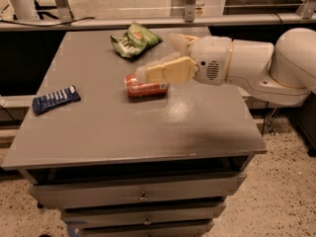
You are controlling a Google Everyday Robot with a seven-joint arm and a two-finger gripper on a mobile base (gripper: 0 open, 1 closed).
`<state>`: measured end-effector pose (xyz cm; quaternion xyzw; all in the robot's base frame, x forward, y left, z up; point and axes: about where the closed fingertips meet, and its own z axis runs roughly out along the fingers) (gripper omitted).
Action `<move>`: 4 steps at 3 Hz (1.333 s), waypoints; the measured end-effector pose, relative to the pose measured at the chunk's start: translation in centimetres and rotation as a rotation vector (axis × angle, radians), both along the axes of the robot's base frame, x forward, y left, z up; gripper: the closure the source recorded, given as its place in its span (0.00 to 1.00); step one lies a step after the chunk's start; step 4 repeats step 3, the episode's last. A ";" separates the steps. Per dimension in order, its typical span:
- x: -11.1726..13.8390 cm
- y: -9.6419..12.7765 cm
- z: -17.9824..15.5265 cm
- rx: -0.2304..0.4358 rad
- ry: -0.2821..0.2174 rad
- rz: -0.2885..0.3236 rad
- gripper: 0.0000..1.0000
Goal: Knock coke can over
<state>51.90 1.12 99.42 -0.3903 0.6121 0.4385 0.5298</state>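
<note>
The coke can lies on its side near the middle of the grey table, its silver top facing left. My gripper reaches in from the right and hovers just above and behind the can. Its near cream finger overlaps the can's upper edge, and the far finger stands well apart from it, so the gripper is open and holds nothing. I cannot tell whether the near finger touches the can.
A green snack bag lies at the back of the table, behind the gripper. A flat dark-blue packet lies near the left edge. The table stands on a drawer cabinet. A rail runs behind it.
</note>
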 end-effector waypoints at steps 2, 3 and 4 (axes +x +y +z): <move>0.8 -17.2 -3.7 -0.243 -0.073 -0.184 0.00; 1.0 -17.8 -3.3 -0.250 -0.081 -0.193 0.00; 1.0 -17.8 -3.3 -0.250 -0.081 -0.193 0.00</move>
